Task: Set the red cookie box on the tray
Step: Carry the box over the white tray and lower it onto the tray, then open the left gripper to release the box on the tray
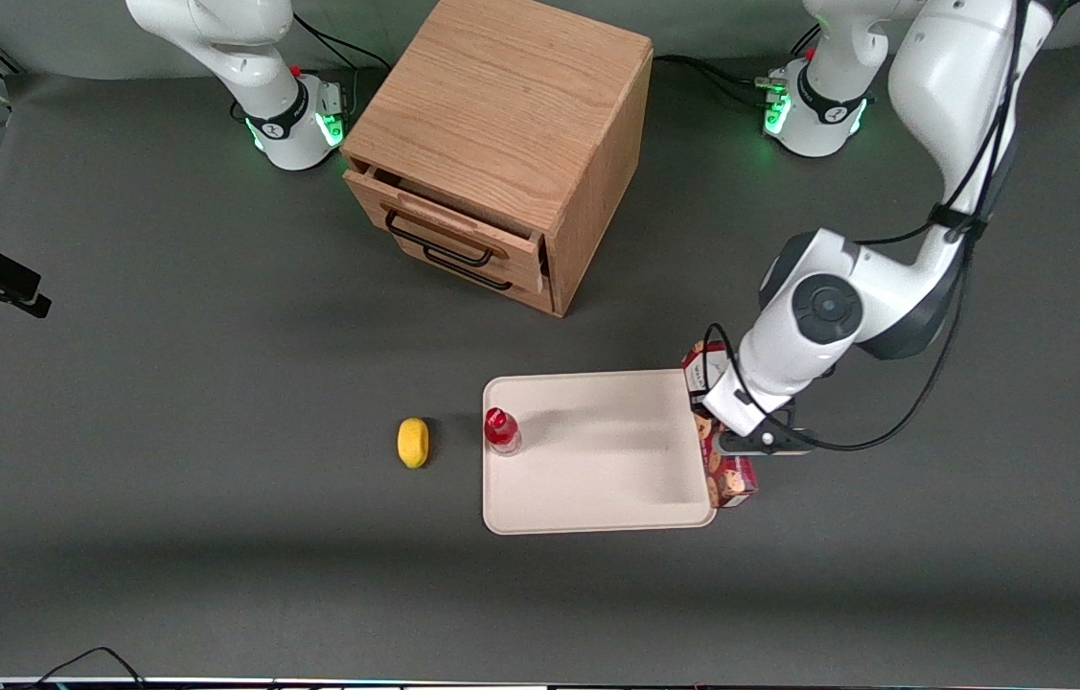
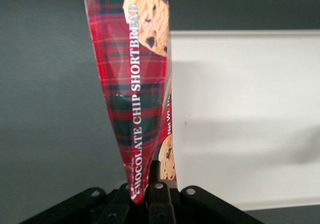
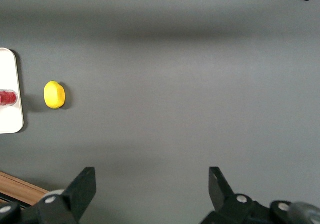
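The red cookie box (image 1: 733,479) is a long tartan carton printed with cookies. It runs along the tray's short edge at the working arm's end of the table, mostly over the grey table. The tray (image 1: 597,479) is flat, pale beige-pink, and lies near the middle of the table. My left gripper (image 1: 741,431) is over the box's middle and shut on it. In the left wrist view the box (image 2: 135,83) is pinched between the fingers of the gripper (image 2: 147,181), with the tray (image 2: 240,108) beside it. I cannot tell whether the box is lifted off the table.
A small red-capped bottle (image 1: 501,431) stands on the tray at its edge toward the parked arm. A yellow lemon (image 1: 413,442) lies on the table beside that edge. A wooden drawer cabinet (image 1: 501,144) stands farther from the front camera, its top drawer slightly open.
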You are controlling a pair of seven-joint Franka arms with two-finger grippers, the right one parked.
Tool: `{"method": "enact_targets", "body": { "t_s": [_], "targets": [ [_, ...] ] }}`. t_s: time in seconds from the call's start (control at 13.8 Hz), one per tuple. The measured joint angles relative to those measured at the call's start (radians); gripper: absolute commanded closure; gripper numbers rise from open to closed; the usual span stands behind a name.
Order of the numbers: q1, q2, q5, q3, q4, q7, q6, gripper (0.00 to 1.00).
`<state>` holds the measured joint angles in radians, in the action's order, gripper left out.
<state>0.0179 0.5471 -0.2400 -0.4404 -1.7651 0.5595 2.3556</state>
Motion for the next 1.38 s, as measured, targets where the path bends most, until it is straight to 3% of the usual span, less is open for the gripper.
{"method": "enact_targets", "body": {
  "t_s": [0.29,0.65,0.8,0.87,0.95,1.38],
  "targets": [
    [0.038,0.106,-0.027,0.006,0.036,0.048,0.017,1.00],
    [0.046,0.136,-0.027,0.015,0.072,0.053,0.014,1.00],
    [0.046,0.136,-0.027,0.025,0.074,0.053,0.014,0.92],
    [0.047,0.136,-0.027,0.028,0.075,0.053,0.014,0.65],
    [0.050,0.136,-0.027,0.034,0.075,0.053,0.015,0.01],
    [0.064,0.134,-0.106,0.044,0.093,0.055,0.026,0.00]
  ]
}}
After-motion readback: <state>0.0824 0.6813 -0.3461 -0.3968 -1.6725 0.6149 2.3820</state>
